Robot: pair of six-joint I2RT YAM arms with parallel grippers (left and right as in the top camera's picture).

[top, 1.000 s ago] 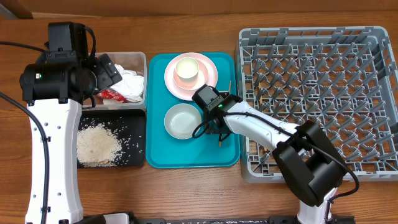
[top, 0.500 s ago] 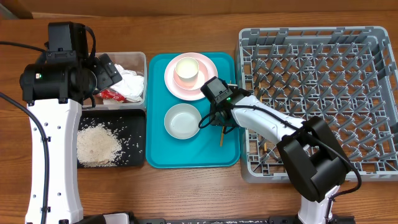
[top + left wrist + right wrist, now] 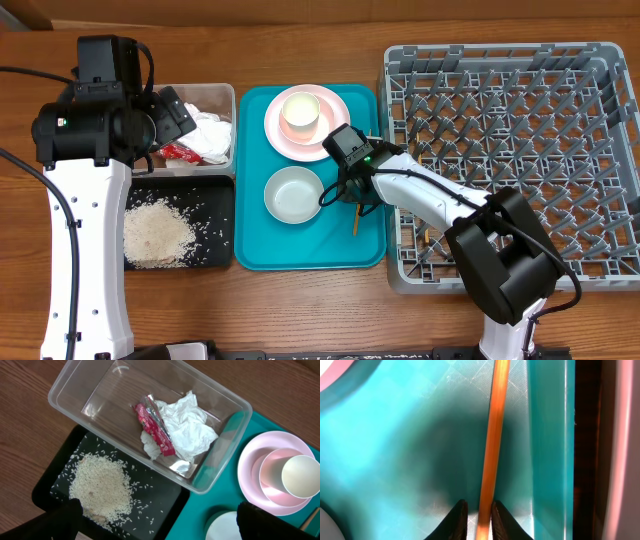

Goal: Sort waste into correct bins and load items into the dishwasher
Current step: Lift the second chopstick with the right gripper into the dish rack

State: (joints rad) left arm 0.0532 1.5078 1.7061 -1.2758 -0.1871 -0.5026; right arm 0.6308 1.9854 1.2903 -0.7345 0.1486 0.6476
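My right gripper [image 3: 352,196] is down on the flat teal tray [image 3: 300,255], its jaws [image 3: 479,505] closed on either side of a thin wooden chopstick [image 3: 495,425] that lies on the tray [image 3: 355,222]. A whitish bowl [image 3: 293,194] sits just left of it. The pink plate [image 3: 340,125] holds a small white cup [image 3: 300,112]. My left gripper [image 3: 157,522] is open and empty, above the clear tub [image 3: 75,390], which holds the white tissue [image 3: 187,425] and the red wrapper [image 3: 155,430]. The rice [image 3: 102,487] lies in the black tray [image 3: 165,510].
The large grey dish rack [image 3: 500,55] fills the right side, its left wall close to my right gripper. A brownish stick shows low in the rack near its front left [image 3: 427,237]. Wooden table surrounds everything.
A second ago my right gripper sat lower on the tray; it moved up and right along the chopstick, then held still. The left arm has not moved.
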